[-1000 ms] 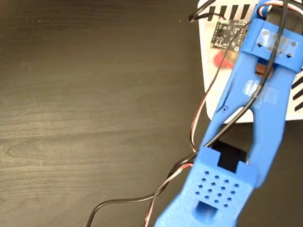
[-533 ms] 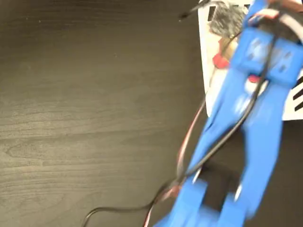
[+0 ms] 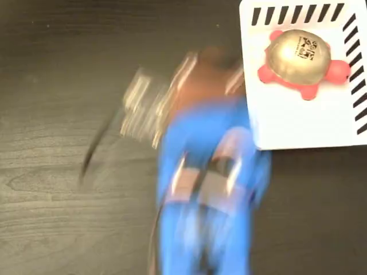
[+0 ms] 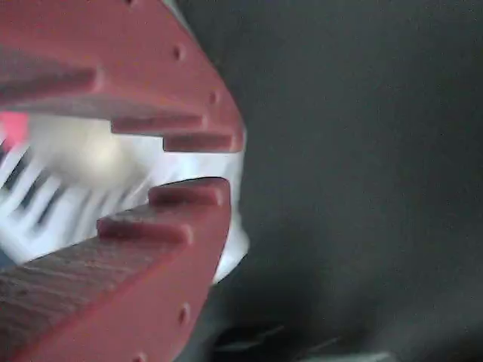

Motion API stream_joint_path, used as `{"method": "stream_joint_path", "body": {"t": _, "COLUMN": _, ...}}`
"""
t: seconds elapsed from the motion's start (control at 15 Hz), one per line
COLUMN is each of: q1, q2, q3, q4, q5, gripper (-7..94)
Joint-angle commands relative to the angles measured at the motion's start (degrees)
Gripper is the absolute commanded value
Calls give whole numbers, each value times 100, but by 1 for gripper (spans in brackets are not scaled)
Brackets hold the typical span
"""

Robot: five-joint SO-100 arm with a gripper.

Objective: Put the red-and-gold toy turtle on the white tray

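Note:
The red-and-gold toy turtle (image 3: pixel 298 57) lies on the white tray (image 3: pixel 298 123) at the top right of the fixed view, gold shell up and coral legs spread. My blue arm is a motion blur to the left of the tray, and its reddish gripper (image 3: pixel 209 69) is off the tray's left edge, apart from the turtle. In the wrist view my gripper (image 4: pixel 225 164) shows two red toothed fingers (image 4: pixel 151 90) with a gap and nothing between them. Behind them the turtle (image 4: pixel 83 151) and the striped tray (image 4: pixel 45 211) are blurred.
The dark wood-grain table (image 3: pixel 69 143) spreads left of and below the tray. A black cable (image 3: pixel 94 149) trails off the blurred arm over the table.
The arm has swung left and down off the tray. The turtle, mostly hidden under the arm before, now lies uncovered on the tray, free of the gripper.

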Motion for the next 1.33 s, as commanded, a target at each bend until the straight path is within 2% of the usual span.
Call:
{"method": "stream_joint_path", "body": {"t": 0.0, "q1": -422, "q2": 2118, "q3": 1635, "q4": 132, "q5": -70, "gripper": 0}}
{"method": "stream_joint_path", "body": {"t": 0.27, "q1": -958, "q2": 4113, "q3": 2646, "q4": 1652, "q5": -114, "gripper": 0}}
{"method": "stream_joint_path", "body": {"t": 0.4, "q1": -1116, "q2": 4597, "q3": 2646, "q4": 2373, "q5": 158, "gripper": 0}}
{"method": "stream_joint_path", "body": {"t": 1.27, "q1": -1143, "q2": 4772, "q3": 2646, "q4": 2566, "q5": 149, "gripper": 0}}
